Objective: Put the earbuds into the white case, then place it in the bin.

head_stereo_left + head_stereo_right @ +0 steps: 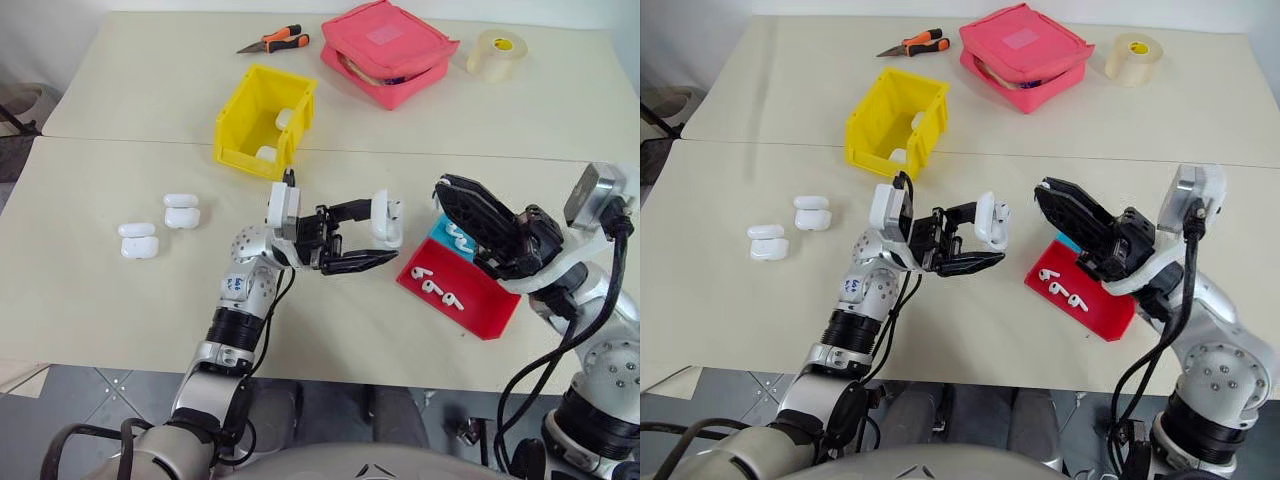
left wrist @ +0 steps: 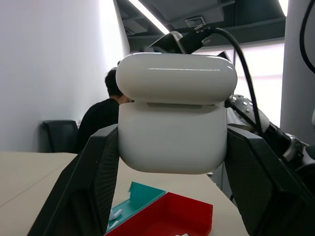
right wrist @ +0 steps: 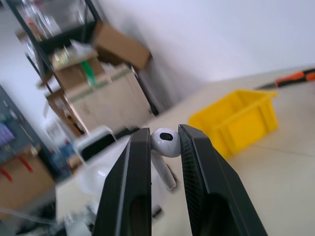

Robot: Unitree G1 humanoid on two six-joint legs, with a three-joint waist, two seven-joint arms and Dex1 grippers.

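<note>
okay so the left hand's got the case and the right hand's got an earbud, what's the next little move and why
Probably bring the right hand across to the white case and seat its earbud. The left hand holds the case up with its lid open, and a gap separates the two hands.

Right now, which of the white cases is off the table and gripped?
The white case between the left gripper fingers, lid ajar, near the red tray. Two others lie on the table, more in the yellow bin.
</note>
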